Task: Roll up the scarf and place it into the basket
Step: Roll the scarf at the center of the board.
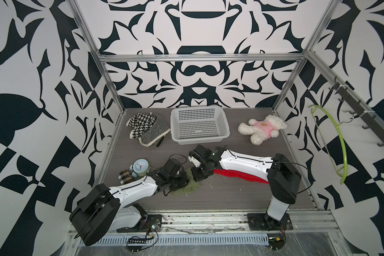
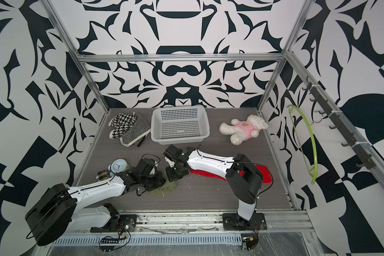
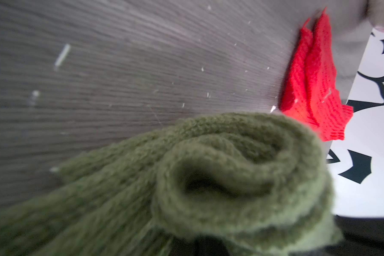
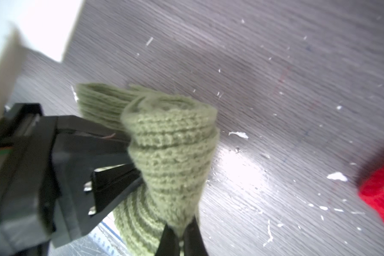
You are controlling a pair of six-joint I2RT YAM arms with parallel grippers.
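White perforated plastic basket (image 1: 198, 127) at twelve o'clock. Olive-green knitted scarf (image 1: 186, 188) bunched at six, left gripper (image 1: 184, 180) and right gripper (image 1: 195, 178) both over it. Red knitted cloth (image 1: 237, 175) at four o'clock.

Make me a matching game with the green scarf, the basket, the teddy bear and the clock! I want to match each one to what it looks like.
Things:
1 green scarf
2 basket
3 teddy bear
4 clock

Looks:
A wearing pink
B rolled into a coil
C white and empty
D round pale dial with hands

Pairs: 1-B, 2-C, 3-A, 4-D
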